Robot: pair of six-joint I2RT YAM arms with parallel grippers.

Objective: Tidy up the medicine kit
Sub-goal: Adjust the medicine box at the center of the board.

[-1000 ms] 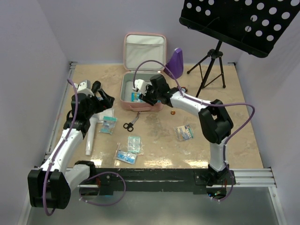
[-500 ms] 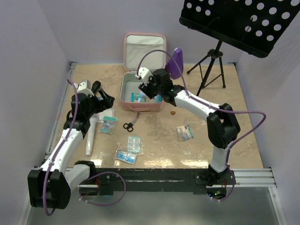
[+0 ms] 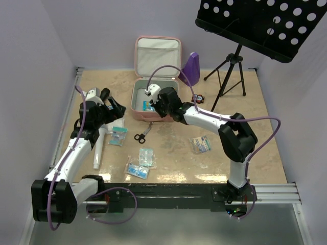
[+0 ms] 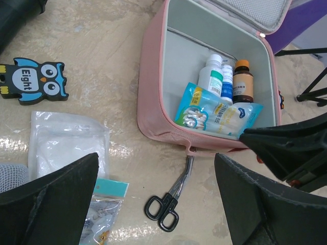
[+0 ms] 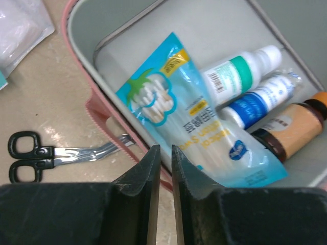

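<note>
The pink medicine kit (image 3: 155,117) lies open at the table's back middle, its lid (image 3: 157,53) upright. Inside lie a blue cotton-swab packet (image 5: 189,122), a white bottle (image 5: 240,71), a blue bottle (image 5: 260,99) and a brown bottle (image 5: 294,127). My right gripper (image 5: 163,150) hovers over the kit's front wall (image 5: 97,107), its jaws nearly together and holding nothing. My left gripper (image 4: 157,168) is wide open and empty, above the table left of the kit (image 4: 153,102). Black-handled scissors (image 4: 171,201) lie just in front of the kit.
Several sealed packets lie on the table in front: (image 3: 118,136), (image 3: 146,156), (image 3: 138,170), (image 3: 201,144). A white tube (image 3: 98,148) lies at the left. An owl tag (image 4: 33,84) and a gauze pack (image 4: 66,145) are near my left gripper. A purple object (image 3: 191,69) and a music-stand tripod (image 3: 230,71) stand behind.
My right gripper rose over the kit, then came back down toward its front wall. The swab packet stays in the kit. The left arm has barely moved.
</note>
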